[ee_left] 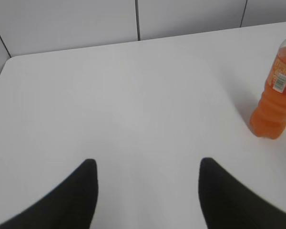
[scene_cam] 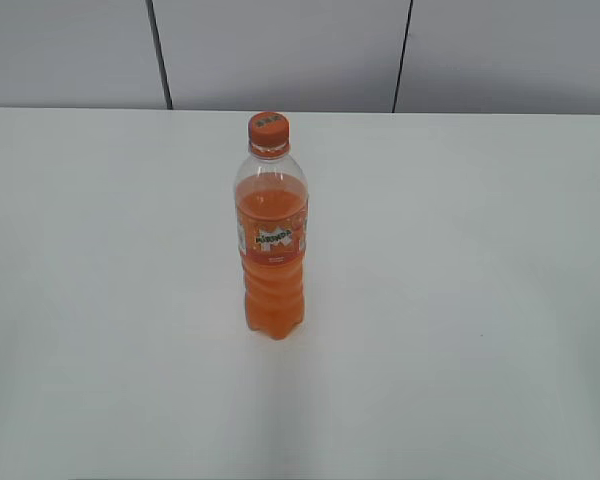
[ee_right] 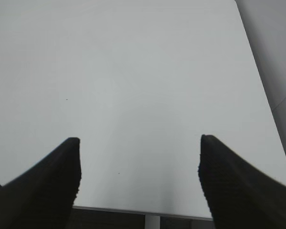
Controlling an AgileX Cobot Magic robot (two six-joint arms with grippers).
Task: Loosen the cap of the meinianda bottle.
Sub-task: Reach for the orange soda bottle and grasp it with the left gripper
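We've got the meinianda bottle (scene_cam: pixel 271 240) upright mid-table, cap (scene_cam: pixel 268 125) on, toward the far edge; our left gripper (ee_left: pixel 145 179), jaws apart, sees it off right; right gripper (ee_right: pixel 139 164) gapes, bottle unseen.

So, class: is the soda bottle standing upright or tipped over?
Upright. The meinianda bottle stands on its base on the table, cap on top.

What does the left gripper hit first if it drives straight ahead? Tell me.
Probably only bare table. The left gripper is open and points across the white surface toward the far edge; the meinianda bottle stands off to its right, outside that line, though depth is uncertain.
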